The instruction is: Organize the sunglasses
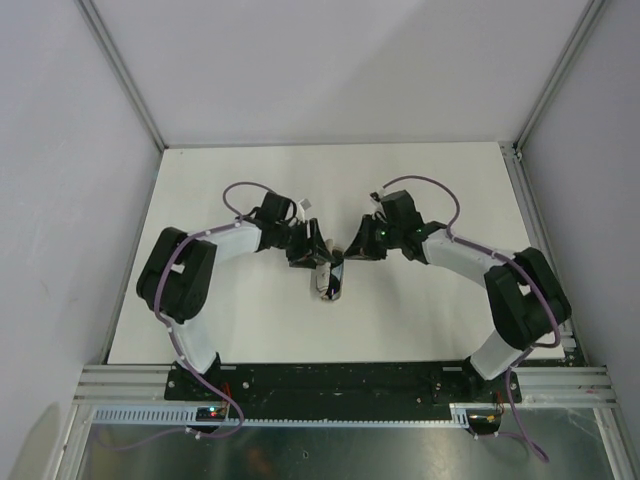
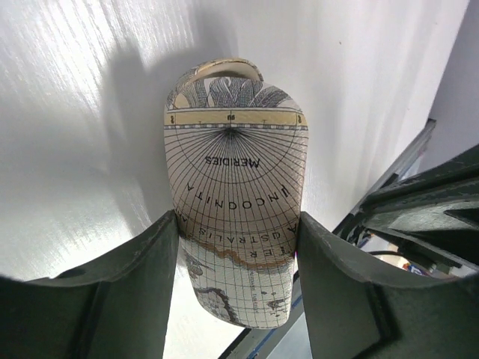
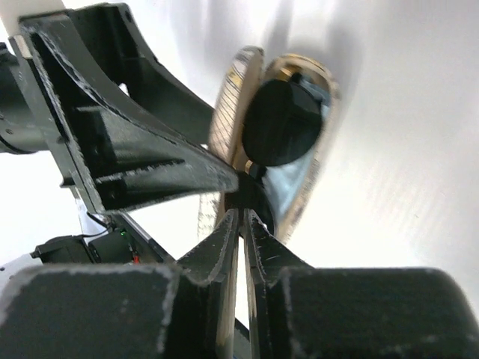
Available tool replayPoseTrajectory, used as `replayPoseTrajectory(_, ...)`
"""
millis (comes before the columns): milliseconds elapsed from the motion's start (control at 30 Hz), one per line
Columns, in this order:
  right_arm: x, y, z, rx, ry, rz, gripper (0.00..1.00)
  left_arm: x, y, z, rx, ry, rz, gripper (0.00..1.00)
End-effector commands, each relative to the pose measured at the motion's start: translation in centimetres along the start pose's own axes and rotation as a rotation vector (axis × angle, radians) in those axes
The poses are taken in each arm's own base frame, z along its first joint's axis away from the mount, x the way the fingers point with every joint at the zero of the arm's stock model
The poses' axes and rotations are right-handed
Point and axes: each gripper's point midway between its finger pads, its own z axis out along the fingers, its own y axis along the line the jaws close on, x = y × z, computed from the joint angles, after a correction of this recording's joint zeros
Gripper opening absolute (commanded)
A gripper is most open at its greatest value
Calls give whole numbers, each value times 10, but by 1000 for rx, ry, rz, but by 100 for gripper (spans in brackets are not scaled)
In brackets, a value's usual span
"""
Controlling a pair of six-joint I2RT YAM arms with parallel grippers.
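Seen from above, both arms meet at mid-table (image 1: 420, 200) over a small bundle that is too small to read there. The left wrist view shows it to be a map-printed case (image 2: 236, 172), its shell clamped between the fingers of the left gripper (image 2: 238, 223), but it shows nothing of the inside. Only the right wrist view looks in. The case stands open and the sunglasses (image 3: 281, 123) lie inside it, two dark round lenses over blue cloth (image 3: 288, 187). The right gripper (image 3: 241, 213) has its fingers almost pressed together, with a thin slit between them and the tips at the dark frame. Whether they pinch it cannot be told.
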Motion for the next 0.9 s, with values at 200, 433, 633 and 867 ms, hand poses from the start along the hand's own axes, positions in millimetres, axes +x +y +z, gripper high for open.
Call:
replayPoseTrajectory(200,10,-49,-36,91,-42,12,11,-9,80,-4,-548,-24,92,46)
replayPoseTrajectory(433,13,-64,-47,107,-53,28,11,-12,72,12,-677,-29,178,55)
replayPoseTrajectory(633,15,-67,-52,113,-54,22,11,-33,23,6,-583,-98,241,96)
replayPoseTrajectory(867,17,-69,-54,119,-51,-7,13,-57,-44,-22,-465,-217,338,100)
